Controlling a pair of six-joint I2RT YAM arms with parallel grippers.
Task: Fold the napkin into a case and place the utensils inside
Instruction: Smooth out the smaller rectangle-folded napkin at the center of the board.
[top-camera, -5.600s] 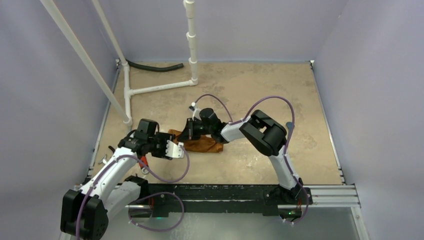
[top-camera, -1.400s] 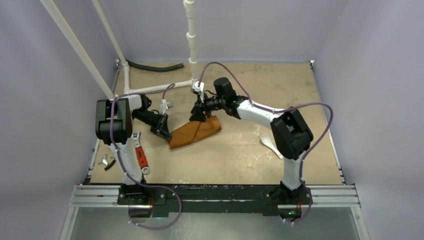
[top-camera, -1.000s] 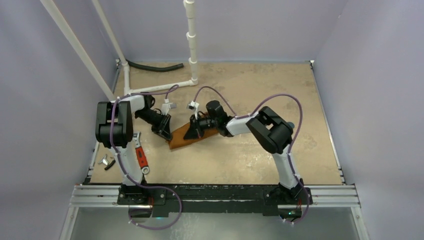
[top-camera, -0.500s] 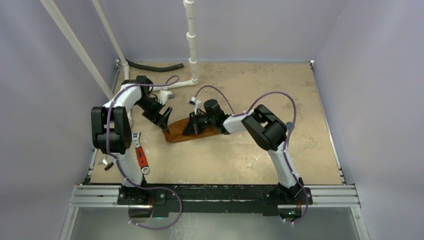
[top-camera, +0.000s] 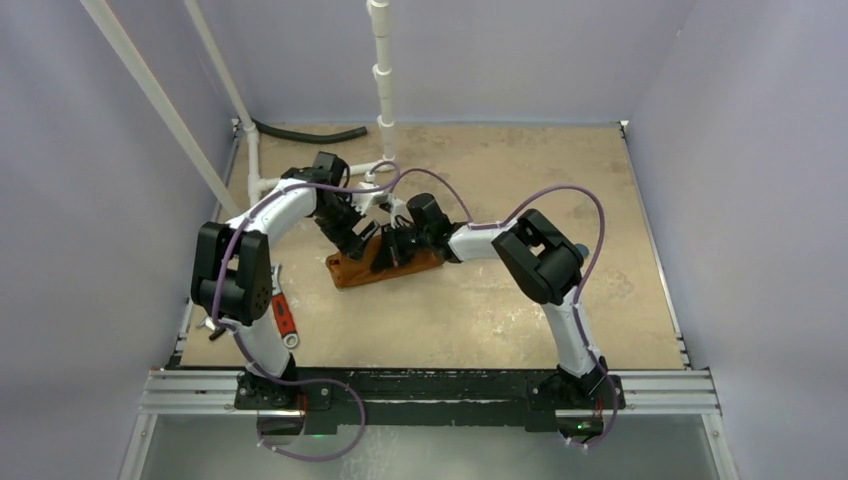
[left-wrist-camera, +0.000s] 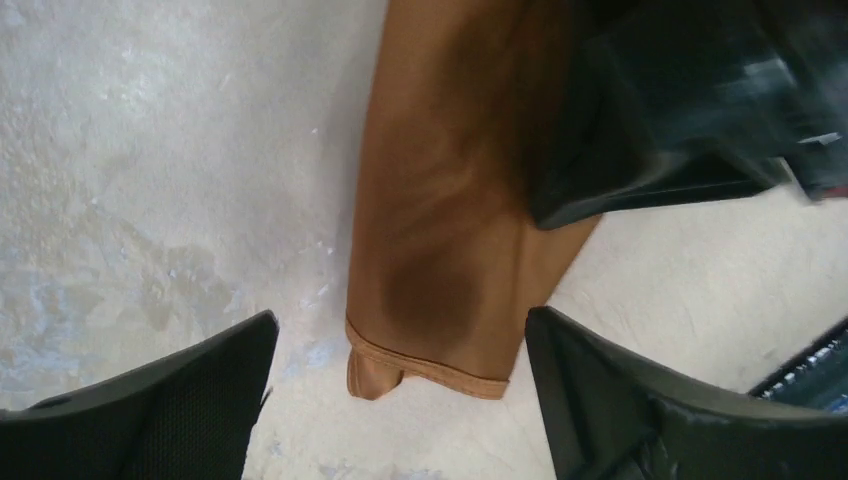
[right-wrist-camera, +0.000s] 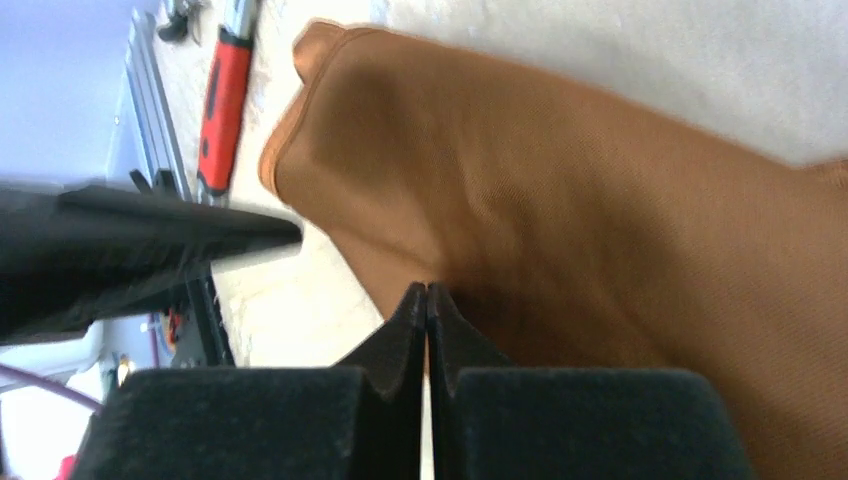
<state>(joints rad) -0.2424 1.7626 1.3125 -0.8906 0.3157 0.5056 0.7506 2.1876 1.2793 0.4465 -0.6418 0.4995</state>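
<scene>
Pale lavender walls (top-camera: 500, 60) enclose a mottled tan tabletop (top-camera: 540, 170). White PVC pipes (top-camera: 383, 90) stand just beyond the left gripper (top-camera: 360, 240); a black hose (top-camera: 305, 135) lies farther back (against the rear wall). Light is even.

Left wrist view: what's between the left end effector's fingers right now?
The hemmed end of the case lies flat on the table between the open fingers of the left end effector; the left wrist view shows it.
</scene>
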